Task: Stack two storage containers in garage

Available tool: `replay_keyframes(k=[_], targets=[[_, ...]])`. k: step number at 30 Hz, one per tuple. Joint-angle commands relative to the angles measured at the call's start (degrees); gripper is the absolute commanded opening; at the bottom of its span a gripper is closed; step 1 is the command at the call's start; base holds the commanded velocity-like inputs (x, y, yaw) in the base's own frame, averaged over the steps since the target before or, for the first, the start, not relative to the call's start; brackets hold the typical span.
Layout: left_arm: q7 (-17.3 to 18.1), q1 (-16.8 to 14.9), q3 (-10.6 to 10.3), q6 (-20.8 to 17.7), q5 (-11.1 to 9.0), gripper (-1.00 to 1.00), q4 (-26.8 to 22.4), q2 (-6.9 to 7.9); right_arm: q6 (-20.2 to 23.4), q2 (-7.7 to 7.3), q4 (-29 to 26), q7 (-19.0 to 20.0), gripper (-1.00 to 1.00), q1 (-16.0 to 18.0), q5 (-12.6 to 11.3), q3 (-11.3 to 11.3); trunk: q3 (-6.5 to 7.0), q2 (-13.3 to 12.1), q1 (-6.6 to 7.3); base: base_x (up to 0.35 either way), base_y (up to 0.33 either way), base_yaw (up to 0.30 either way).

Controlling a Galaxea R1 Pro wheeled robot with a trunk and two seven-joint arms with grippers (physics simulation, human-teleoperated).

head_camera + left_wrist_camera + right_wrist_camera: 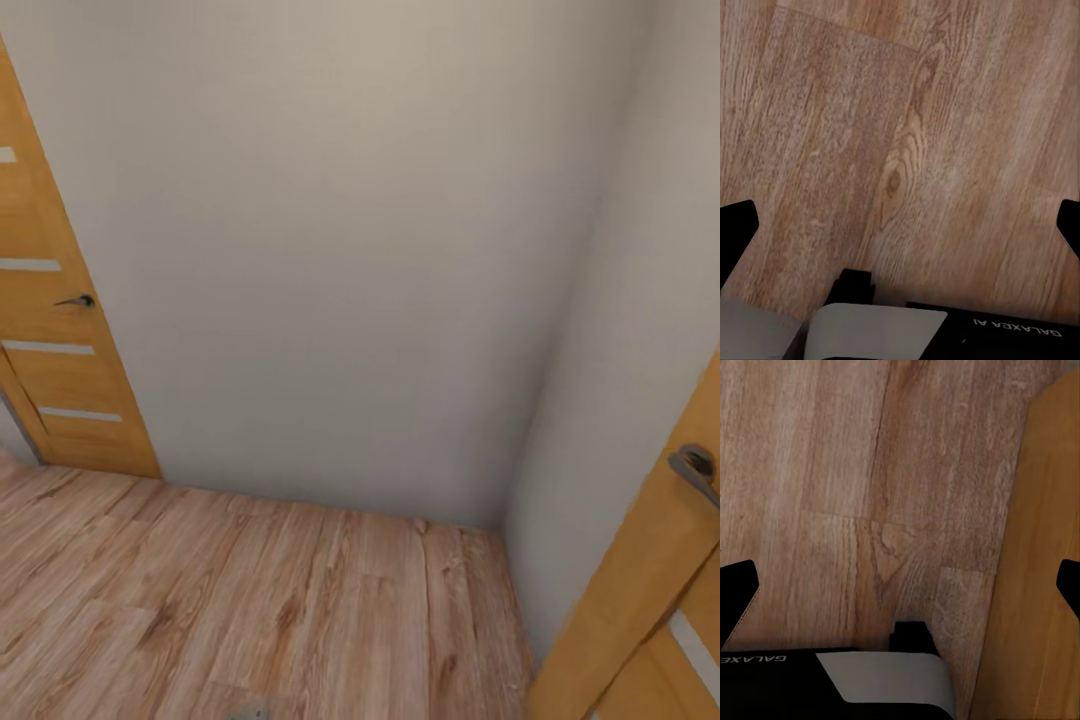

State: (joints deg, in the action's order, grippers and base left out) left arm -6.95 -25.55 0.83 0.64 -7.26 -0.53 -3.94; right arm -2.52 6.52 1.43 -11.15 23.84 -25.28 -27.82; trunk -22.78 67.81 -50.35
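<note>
The two storage containers and the garage are out of view. My left gripper [900, 225] hangs open over light wood planks [907, 135], its black fingertips [736, 225] far apart at the picture's edges and nothing between them. My right gripper [900, 585] is open too, empty, above the same planking and close beside an orange wooden door [1039, 570].
I face a corner of plain white walls [350, 250] at close range. An orange door [50, 340] with a lever handle [78, 300] stands at the left. Another orange door [650, 590] leans in at the right. Wood planks [250, 600] lie ahead.
</note>
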Motion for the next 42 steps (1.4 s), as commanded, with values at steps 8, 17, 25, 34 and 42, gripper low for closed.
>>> replay_keyframes(k=[8,17,25,34,42], targets=[[-0.1,0.0,0.0,0.1,-0.5,1.00,0.0,-0.02,-0.3,0.07,0.2,-0.1,1.00,0.1,-0.5,-0.5,-0.17,0.0,-0.03,0.336,0.000,0.101],[-0.2,0.0,0.0,0.1,-0.5,1.00,0.0,-0.02,-0.2,-0.01,0.2,-0.1,1.00,0.1,-0.5,-0.5,-0.34,0.0,-0.03,0.199,0.000,0.151],[-0.1,0.0,0.0,0.1,-0.5,1.00,0.0,-0.02,-0.2,-0.02,0.2,-0.1,1.00,0.1,-0.5,-0.5,-0.34,0.0,-0.03,0.154,0.000,0.005],[-0.1,0.0,0.1,0.1,-0.6,1.00,0.0,-0.01,-0.2,0.04,0.2,-0.1,1.00,0.1,-0.5,-0.5,-0.34,0.0,-0.03,0.330,0.000,0.000],[-0.1,0.0,0.1,0.1,-0.6,1.00,0.0,0.01,-0.2,0.04,0.2,-0.1,1.00,0.1,-0.6,-0.5,-0.34,0.0,-0.03,0.217,0.000,0.012]])
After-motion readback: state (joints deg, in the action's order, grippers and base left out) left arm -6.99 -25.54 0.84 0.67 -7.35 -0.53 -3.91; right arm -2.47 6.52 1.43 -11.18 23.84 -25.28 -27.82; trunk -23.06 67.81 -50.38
